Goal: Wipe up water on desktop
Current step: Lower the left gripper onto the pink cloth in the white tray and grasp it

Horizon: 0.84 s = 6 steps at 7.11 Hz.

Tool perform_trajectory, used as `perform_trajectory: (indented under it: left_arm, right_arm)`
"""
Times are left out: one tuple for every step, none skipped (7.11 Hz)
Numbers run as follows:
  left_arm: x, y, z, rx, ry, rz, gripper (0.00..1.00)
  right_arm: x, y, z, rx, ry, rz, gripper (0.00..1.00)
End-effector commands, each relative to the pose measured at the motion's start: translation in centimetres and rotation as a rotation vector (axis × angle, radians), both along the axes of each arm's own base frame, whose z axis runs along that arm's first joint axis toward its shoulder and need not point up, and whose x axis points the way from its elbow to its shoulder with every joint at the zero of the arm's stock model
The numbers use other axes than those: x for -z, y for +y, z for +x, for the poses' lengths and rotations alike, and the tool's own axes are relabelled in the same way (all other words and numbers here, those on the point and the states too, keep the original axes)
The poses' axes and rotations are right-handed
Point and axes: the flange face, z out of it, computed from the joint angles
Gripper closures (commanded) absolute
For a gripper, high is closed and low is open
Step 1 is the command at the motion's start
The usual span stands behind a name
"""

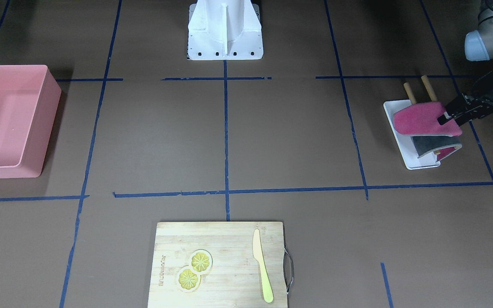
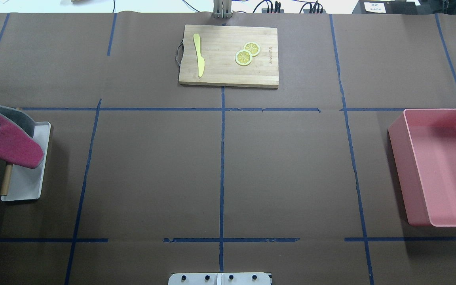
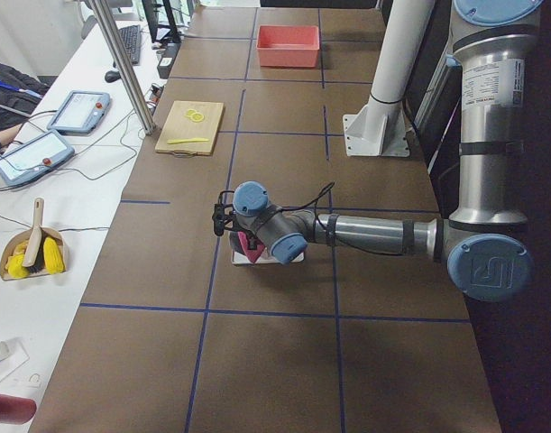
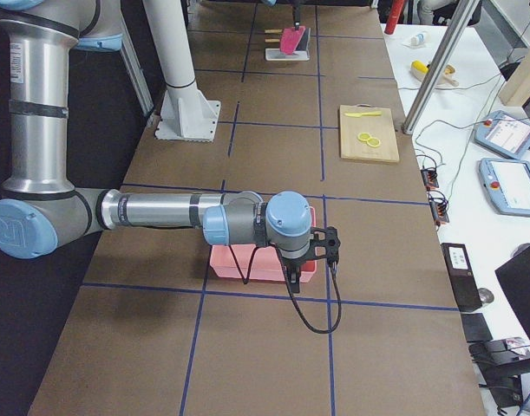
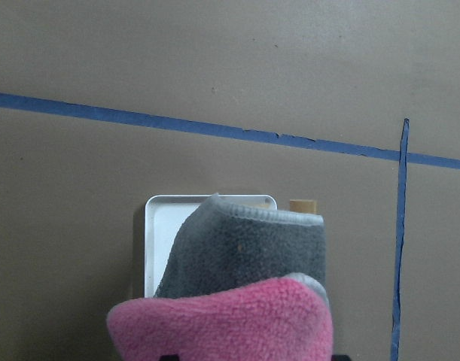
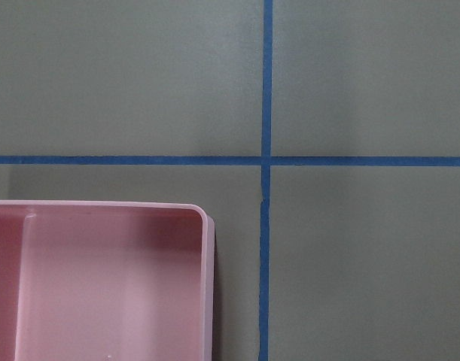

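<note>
Overhead exterior, quick status for you. Ref pt = white tray point(image 2: 30, 186), sitting on the desktop point(image 2: 152, 170) at the robot's left end. The brown surface w/ blue tape grid point(image 2: 222, 158) runs from the tray across the whole view. Two wooden pegs point(image 2: 6, 180) slant out over the tray's robot-side end. A pink cloth point(image 2: 12, 144) is draped over them. A grey cloth point(image 2: 18, 114) sits just past it on the tray's side away from the robot. The two cloths touch.

L gripper point(image 1: 446, 116) is at the pink cloth's upper edge, above the tray. Front-facing view gives you one black finger point(image 1: 442, 120) lying against the cloth. Left wrist cam has pink fleece along the bottom, w/ the grey cloth and a tray corner beyond it. Can't tell if the jaws are clamped on the cloth or only around it; fingertips are barely in shot.

R gripper point(image 4: 331, 245) shows only in the exterior right view, so can't tell whether its fingers are apart or together. It hangs near one corner of the pink bin point(image 2: 437, 166), which is well apart from the tray at the opposite end of the desktop. Right wrist cam looks down on that bin corner beside a tape crossing point(image 6: 266, 160).

Also well apart from the tray: the cutting board point(image 2: 228, 55), toward mid-table at the operators' edge. On it are a yellow knife point(image 2: 199, 55) on the half nearer the tray and two lemon slices point(image 2: 247, 53), overlapping, on the farther half. The white arm mount point(image 2: 220, 279) is at the robot-side edge, mid-table.
</note>
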Motion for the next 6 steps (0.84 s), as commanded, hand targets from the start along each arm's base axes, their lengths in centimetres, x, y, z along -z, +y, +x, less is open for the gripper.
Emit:
perform_trajectory:
  left_arm:
    - [0.03,0.13,-0.21,0.003,0.0,0.0,0.37]
    - [-0.12,0.19,-0.24,0.003,-0.001,-0.003,0.42]
    - [-0.15,0.17,-0.24,0.004,-0.003,-0.004,0.46]
    - [-0.15,0.17,-0.24,0.004,-0.003,-0.004,0.54]
    - [-0.2,0.28,-0.35,0.005,-0.002,-0.006,0.61]
    - [-0.54,0.62,-0.55,0.006,-0.004,-0.01,0.64]
  right_arm:
    - [0.02,-0.01,-0.01,0.0,-0.001,0.0,0.0]
    - [0.02,-0.01,-0.01,-0.001,-0.001,-0.001,0.0]
    - [0.09,-0.08,0.0,-0.001,-0.001,0.0,0.0]
    - [0.09,-0.08,0.0,-0.001,-0.001,0.0,0.0]
    - [0.09,-0.08,0.0,-0.001,-0.001,0.0,0.0]
    - [0.11,-0.08,-0.01,-0.002,-0.003,-0.001,0.0]
